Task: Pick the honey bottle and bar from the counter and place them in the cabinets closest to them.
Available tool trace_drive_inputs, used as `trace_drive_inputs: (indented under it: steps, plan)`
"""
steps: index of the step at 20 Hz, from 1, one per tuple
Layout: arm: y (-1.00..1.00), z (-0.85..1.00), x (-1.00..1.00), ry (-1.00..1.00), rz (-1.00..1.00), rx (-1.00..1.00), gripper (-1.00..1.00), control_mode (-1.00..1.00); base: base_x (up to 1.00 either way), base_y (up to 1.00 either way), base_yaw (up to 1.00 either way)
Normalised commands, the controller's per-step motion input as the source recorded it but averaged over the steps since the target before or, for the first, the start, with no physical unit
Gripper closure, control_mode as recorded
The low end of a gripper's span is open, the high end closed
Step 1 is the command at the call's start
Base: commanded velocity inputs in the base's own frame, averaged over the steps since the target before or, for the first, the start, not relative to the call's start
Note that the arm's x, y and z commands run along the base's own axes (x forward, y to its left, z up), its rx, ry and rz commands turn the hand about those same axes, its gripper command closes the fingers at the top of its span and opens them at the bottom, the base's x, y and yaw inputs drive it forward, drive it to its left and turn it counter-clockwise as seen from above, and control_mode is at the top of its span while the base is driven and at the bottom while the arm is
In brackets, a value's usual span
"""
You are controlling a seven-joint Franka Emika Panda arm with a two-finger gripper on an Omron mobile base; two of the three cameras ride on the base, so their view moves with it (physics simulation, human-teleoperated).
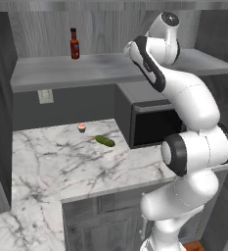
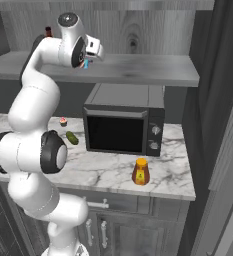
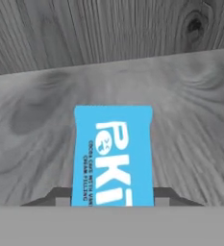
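Note:
The bar [image 3: 112,153], in a bright blue wrapper with white lettering, sits between the two fingertips of my gripper [image 3: 112,196], which is shut on it. It lies low over the grey wooden shelf [image 3: 195,96] of the cabinet, near the back wall. In the right base view my gripper [image 2: 88,61] reaches over the open cabinet shelf [image 2: 138,70], and a bit of the blue bar [image 2: 85,64] peeks out under it. The honey bottle [image 2: 140,171] stands upright on the marble counter [image 2: 173,165], in front of the microwave and far below my gripper.
A dark microwave [image 2: 123,125] stands on the counter under the shelf. A dark-red sauce bottle [image 1: 75,44] stands on the shelf, left of my hand. A green pickle [image 1: 104,140] and a small cupcake [image 1: 81,128] lie on the counter [image 1: 37,162].

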Motion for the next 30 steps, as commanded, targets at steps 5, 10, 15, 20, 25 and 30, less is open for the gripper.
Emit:
trace_drive_inputs:
  steps: [5,10,15,20,25,30]
  plan:
    - [0.0,0.0,-0.32,0.0,0.0,0.03,-1.0,-1.0,0.0,0.0,0.0]
    - [0.0,0.02,-0.56,0.0,0.0,0.02,-1.0,-1.0,0.0,0.0,0.0]
    - [0.0,0.03,-0.68,0.02,0.0,0.02,-1.0,-1.0,0.0,0.0,0.0]
    - [0.0,0.0,-0.59,0.08,0.0,0.0,-1.0,-1.0,0.0,0.0,0.0]
    - [-0.01,0.0,-0.6,0.11,0.0,0.0,-1.0,-1.0,0.0,0.0,0.0]
    - [-0.05,0.0,-0.61,0.13,0.0,0.0,-1.0,-1.0,0.0,0.0,0.0]
